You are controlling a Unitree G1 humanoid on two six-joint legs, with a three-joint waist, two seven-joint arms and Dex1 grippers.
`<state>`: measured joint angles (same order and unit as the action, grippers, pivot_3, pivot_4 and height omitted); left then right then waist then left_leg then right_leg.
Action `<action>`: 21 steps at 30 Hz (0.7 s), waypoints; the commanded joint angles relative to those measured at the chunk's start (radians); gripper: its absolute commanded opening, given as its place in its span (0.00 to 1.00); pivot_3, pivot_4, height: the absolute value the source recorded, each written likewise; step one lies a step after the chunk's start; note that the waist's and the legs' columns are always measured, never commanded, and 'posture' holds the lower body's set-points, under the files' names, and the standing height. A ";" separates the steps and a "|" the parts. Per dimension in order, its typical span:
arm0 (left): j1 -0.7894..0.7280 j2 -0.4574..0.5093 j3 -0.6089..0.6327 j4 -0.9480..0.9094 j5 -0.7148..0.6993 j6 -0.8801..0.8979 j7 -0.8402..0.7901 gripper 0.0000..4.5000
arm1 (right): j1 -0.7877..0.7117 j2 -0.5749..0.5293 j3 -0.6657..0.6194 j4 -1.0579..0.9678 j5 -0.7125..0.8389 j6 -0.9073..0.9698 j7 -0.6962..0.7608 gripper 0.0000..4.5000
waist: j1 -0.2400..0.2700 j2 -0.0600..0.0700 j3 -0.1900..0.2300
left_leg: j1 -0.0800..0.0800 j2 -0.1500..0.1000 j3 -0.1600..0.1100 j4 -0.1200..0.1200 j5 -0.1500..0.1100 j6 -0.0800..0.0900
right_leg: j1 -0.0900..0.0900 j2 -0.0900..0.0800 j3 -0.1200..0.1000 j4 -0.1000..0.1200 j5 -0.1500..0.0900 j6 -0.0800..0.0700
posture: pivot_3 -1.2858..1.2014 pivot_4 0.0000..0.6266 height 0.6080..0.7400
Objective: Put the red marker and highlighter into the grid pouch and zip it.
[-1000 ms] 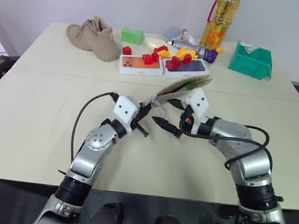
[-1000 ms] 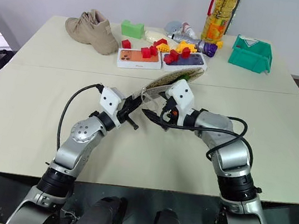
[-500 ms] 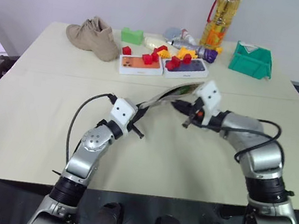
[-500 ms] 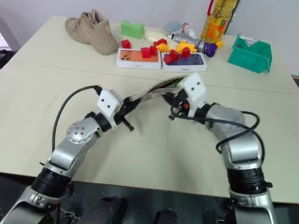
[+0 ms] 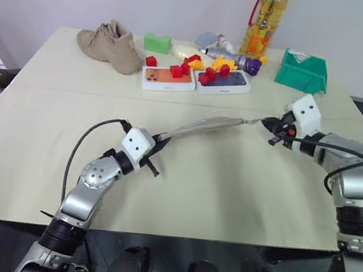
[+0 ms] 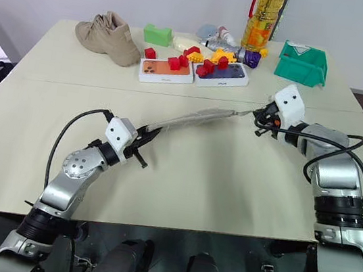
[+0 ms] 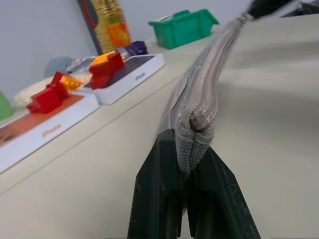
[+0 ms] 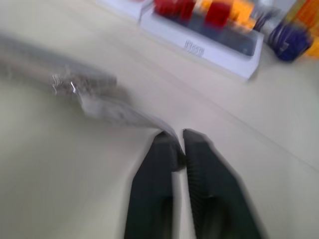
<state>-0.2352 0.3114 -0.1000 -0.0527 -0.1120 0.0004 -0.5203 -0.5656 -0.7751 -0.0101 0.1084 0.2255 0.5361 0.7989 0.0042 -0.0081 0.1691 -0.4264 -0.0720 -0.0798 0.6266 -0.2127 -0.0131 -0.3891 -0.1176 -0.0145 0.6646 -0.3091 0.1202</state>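
Zip step in hand: pouch stretched between both grippers above the table.

The right gripper has its fingers nearly together, pinched on the pale zipper pull at the pouch's right end. From there the grid pouch runs taut and edge-up to the left gripper, whose fingers are clamped on the left corner, well clear of the table. The marker and highlighter cannot be made out. To finish well, my judgement is to keep the left clamp firm and pull straight along the zipper line; a sideways pull risks slipping off the pull.
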 commanded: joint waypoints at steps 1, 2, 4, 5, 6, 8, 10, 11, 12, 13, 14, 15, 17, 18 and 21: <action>0.026 0.023 0.038 -0.036 -0.040 0.048 -0.016 0.47 | 0.092 -0.037 -0.030 -0.137 0.070 -0.006 0.106 0.57 | 0.001 0.000 0.000 | 0.000 0.000 0.000 0.000 0.000 0.000 | 0.000 0.000 0.000 0.000 0.000 0.000 | 0.52 0.24 0.99; 0.039 0.031 0.042 -0.050 -0.046 0.061 -0.022 0.57 | 0.122 -0.042 -0.039 -0.158 0.082 -0.011 0.122 0.65 | 0.001 0.000 0.000 | 0.000 0.000 0.000 0.000 0.000 0.000 | 0.000 0.000 0.000 0.000 0.000 0.000 | 0.52 0.24 0.99; 0.074 0.041 0.060 -0.088 -0.083 0.104 -0.034 0.80 | 0.177 -0.054 -0.057 -0.191 0.099 -0.011 0.144 0.78 | 0.001 0.000 0.000 | 0.000 0.000 0.000 0.000 0.000 0.000 | 0.000 0.000 0.000 0.000 0.000 0.000 | 0.52 0.24 0.99; 0.103 0.048 0.076 -0.114 -0.108 0.135 -0.039 0.90 | 0.207 -0.059 -0.071 -0.200 0.112 -0.012 0.155 0.78 | 0.001 0.000 0.000 | 0.000 0.000 0.000 0.000 0.000 0.000 | 0.000 0.000 0.000 0.000 0.000 0.000 | 0.52 0.24 0.99; 0.132 0.056 0.092 -0.137 -0.131 0.165 -0.042 0.90 | 0.230 -0.060 -0.087 -0.203 0.123 -0.012 0.160 0.78 | 0.001 0.000 0.000 | 0.000 0.000 0.000 0.000 0.000 0.000 | 0.000 0.000 0.000 0.000 0.000 0.000 | 0.52 0.24 0.99; 0.180 0.069 0.118 -0.166 -0.151 0.201 -0.038 0.90 | 0.259 -0.058 -0.110 -0.196 0.130 -0.021 0.159 0.78 | 0.000 0.000 0.000 | 0.000 0.000 0.000 0.000 0.000 0.000 | 0.000 0.000 0.000 0.000 0.000 0.000 | 0.52 0.24 0.99; 0.228 0.081 0.154 -0.178 -0.158 0.232 -0.019 0.90 | 0.275 -0.052 -0.130 -0.167 0.119 -0.046 0.145 0.78 | 0.000 0.000 0.000 | 0.000 0.000 0.000 0.000 0.000 0.000 | 0.000 0.000 0.000 0.000 0.000 0.000 | 0.52 0.24 0.99; 0.241 0.084 0.164 -0.184 -0.162 0.243 -0.013 0.90 | 0.281 -0.050 -0.136 -0.159 0.117 -0.055 0.142 0.78 | 0.001 0.000 0.000 | 0.000 0.000 0.000 0.000 0.000 0.000 | 0.000 0.000 0.000 0.000 0.000 0.000 | 0.52 0.24 0.99; 0.258 0.088 0.184 -0.187 -0.160 0.248 0.000 0.90 | 0.284 -0.043 -0.148 -0.147 0.120 -0.069 0.138 0.78 | 0.002 0.000 0.000 | 0.000 0.000 0.000 0.000 0.000 0.000 | 0.000 0.000 0.000 0.000 0.000 0.000 | 0.52 0.24 0.99; 0.271 0.090 0.204 -0.191 -0.167 0.261 0.011 0.90 | 0.286 -0.035 -0.159 -0.138 0.125 -0.079 0.136 0.78 | 0.004 0.000 0.000 | 0.000 0.000 0.000 0.000 0.000 0.000 | 0.001 -0.001 0.000 0.000 0.000 0.000 | 0.52 0.24 0.99; 0.284 0.092 0.231 -0.188 -0.172 0.263 0.021 0.90 | 0.283 -0.021 -0.173 -0.128 0.135 -0.091 0.129 0.78 | 0.006 0.000 0.000 | 0.000 0.000 0.000 0.000 0.000 0.000 | 0.001 -0.001 0.000 0.000 0.000 0.000 | 0.52 0.24 0.99; 0.295 0.097 0.251 -0.182 -0.169 0.262 0.032 0.90 | 0.279 -0.009 -0.185 -0.118 0.144 -0.098 0.123 0.78 | 0.007 0.000 0.000 | 0.000 0.000 0.000 0.000 0.000 0.000 | 0.001 -0.001 0.000 0.000 0.000 0.000 | 0.52 0.24 0.99; 0.306 0.104 0.275 -0.178 -0.160 0.259 0.046 0.90 | 0.269 0.008 -0.193 -0.103 0.149 -0.108 0.114 0.78 | 0.007 0.000 0.000 | 0.000 0.000 0.000 0.001 -0.001 0.000 | 0.001 -0.001 0.000 0.000 0.000 0.000 | 0.52 0.24 0.99; 0.309 0.108 0.280 -0.178 -0.158 0.257 0.046 0.90 | 0.264 0.013 -0.192 -0.096 0.146 -0.112 0.110 0.78 | 0.008 0.000 0.000 | 0.000 0.000 0.000 0.001 -0.001 0.000 | 0.001 -0.001 0.000 0.000 0.000 0.000 | 0.52 0.24 0.99; 0.312 0.113 0.298 -0.179 -0.161 0.256 0.053 0.90 | 0.246 0.033 -0.192 -0.071 0.144 -0.118 0.087 0.78 | 0.010 0.000 0.000 | 0.000 -0.001 0.000 0.001 -0.001 0.001 | 0.001 -0.001 0.001 0.000 0.000 0.000 | 0.52 0.24 0.99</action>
